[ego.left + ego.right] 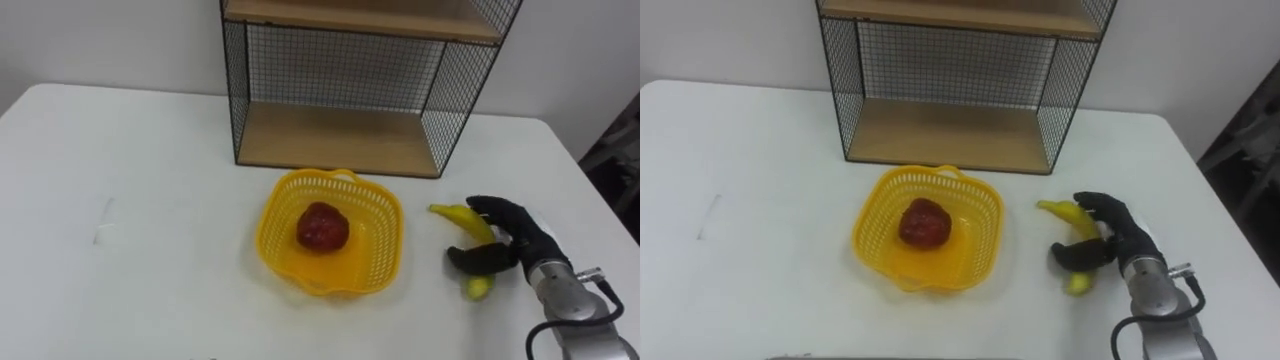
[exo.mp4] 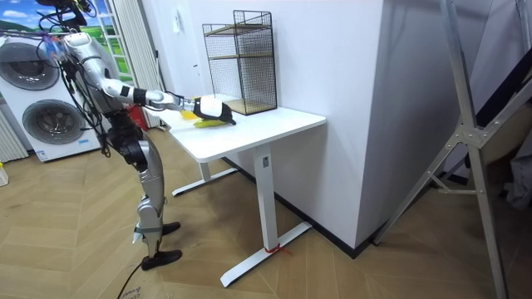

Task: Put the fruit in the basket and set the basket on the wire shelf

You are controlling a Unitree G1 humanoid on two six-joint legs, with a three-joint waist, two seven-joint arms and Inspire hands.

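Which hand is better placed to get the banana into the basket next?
Right: the right hand is curled round the curved yellow banana on the white table, just right of the yellow plastic lattice basket holding a round red fruit.

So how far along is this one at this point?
Done: the red fruit lies in the yellow basket. In hand: the right hand is curled round the banana, which rests on the table to the right of the basket. Left: banana into the basket, then basket onto the wire shelf.
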